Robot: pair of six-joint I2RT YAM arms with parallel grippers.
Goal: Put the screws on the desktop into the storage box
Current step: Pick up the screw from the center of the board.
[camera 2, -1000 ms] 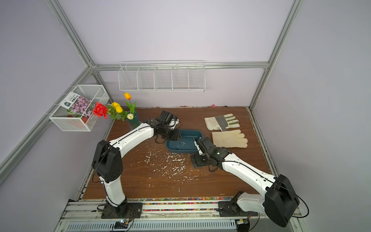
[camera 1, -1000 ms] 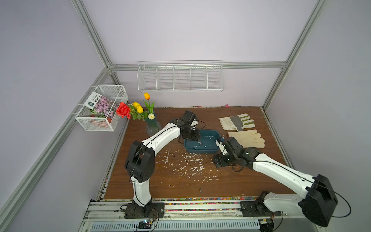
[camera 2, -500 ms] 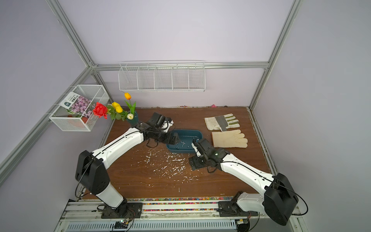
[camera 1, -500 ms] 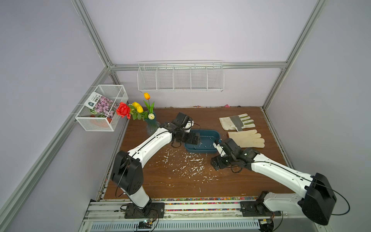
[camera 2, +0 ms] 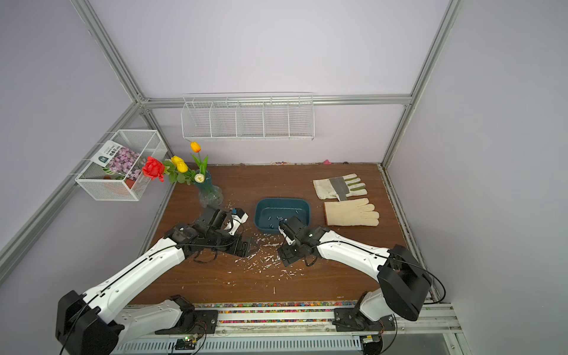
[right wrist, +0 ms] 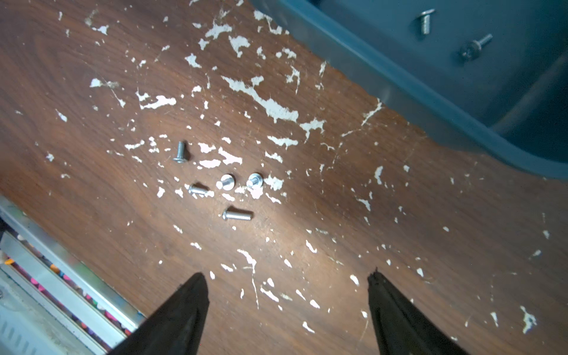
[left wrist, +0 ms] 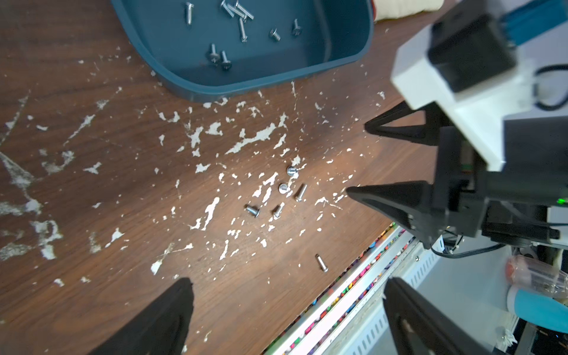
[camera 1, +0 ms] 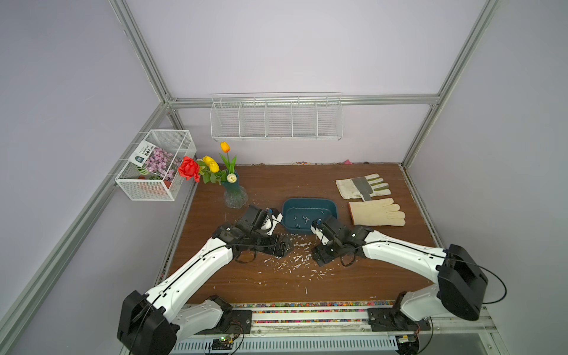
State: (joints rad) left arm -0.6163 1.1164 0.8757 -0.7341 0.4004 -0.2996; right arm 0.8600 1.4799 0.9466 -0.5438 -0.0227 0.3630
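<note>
The teal storage box (camera 1: 309, 200) (camera 2: 282, 199) lies mid-desktop (camera 1: 276, 184) with several screws (left wrist: 242, 29) (right wrist: 425, 20) inside. Several loose screws (left wrist: 282, 193) (right wrist: 227, 184) lie clustered on the scratched wood in front of the box. One more screw (camera 1: 306, 289) (left wrist: 321, 262) lies alone near the front edge. My left gripper (camera 1: 284, 246) (left wrist: 287, 281) hangs open and empty left of the cluster. My right gripper (camera 1: 318, 256) (right wrist: 286, 274) stands open and empty to its right, jaws facing the cluster.
Two work gloves (camera 1: 362, 186) (camera 1: 376, 212) lie right of the box. A glass vase of flowers (camera 1: 235, 196) stands at the back left. White wire baskets (camera 1: 276, 118) (camera 1: 156, 164) hang on the walls. A rail (camera 1: 307, 304) borders the desktop's front edge.
My left gripper came away from the box toward the front and its jaws spread wide. My right gripper shifted slightly forward and left, and its jaws narrowed a little.
</note>
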